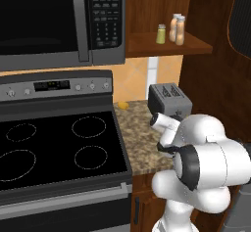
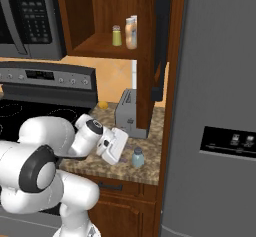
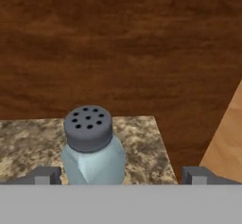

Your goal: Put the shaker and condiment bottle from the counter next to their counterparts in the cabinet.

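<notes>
The cabinet (image 2: pixel 107 11) shelf holds the yellow-green shaker (image 2: pixel 116 36) and two orange bottles (image 2: pixel 131 33) (one half hidden behind the other). The teal shaker (image 3: pixel 91 147) stands upright on the granite bench (image 3: pixel 142 147), just beyond the wide-open pincer (image 3: pixel 118 176) tips, toaster (image 2: pixel 127 113) at 11 o'clock.

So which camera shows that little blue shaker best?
The hand view: the shaker stands close up just beyond the open fingers, lid holes plain. The right base view shows it small on the counter.
</notes>
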Controlling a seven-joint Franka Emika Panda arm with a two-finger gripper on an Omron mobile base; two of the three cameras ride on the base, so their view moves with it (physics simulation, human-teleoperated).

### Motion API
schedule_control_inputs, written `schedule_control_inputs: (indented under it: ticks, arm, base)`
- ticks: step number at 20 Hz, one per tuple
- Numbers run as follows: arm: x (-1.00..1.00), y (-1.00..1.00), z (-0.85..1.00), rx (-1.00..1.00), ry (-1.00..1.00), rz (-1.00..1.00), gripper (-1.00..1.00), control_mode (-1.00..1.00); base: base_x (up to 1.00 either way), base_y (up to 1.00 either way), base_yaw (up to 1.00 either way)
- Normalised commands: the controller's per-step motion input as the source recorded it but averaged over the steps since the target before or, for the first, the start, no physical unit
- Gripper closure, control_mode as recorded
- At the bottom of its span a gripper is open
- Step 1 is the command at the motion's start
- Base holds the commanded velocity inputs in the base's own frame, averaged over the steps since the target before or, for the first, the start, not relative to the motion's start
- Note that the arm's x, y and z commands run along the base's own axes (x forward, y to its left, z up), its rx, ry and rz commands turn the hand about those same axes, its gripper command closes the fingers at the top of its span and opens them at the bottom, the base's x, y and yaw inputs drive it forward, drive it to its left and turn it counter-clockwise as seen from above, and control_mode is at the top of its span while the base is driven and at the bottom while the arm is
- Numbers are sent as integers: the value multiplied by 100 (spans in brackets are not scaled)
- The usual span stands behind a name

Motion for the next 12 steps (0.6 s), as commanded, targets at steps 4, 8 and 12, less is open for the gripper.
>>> schedule_control_inputs:
  ticks: [4,8,12]
  arm:
    - [26,-13,-22,0,-1,0,-100,-100]
    - [22,-9,-18,0,0,0,-100,-100]
    - [2,-20,-19,0,0,-1,-100,-100]
  base:
    - [0,0,0]
    - [0,0,0]
    - [0,0,0]
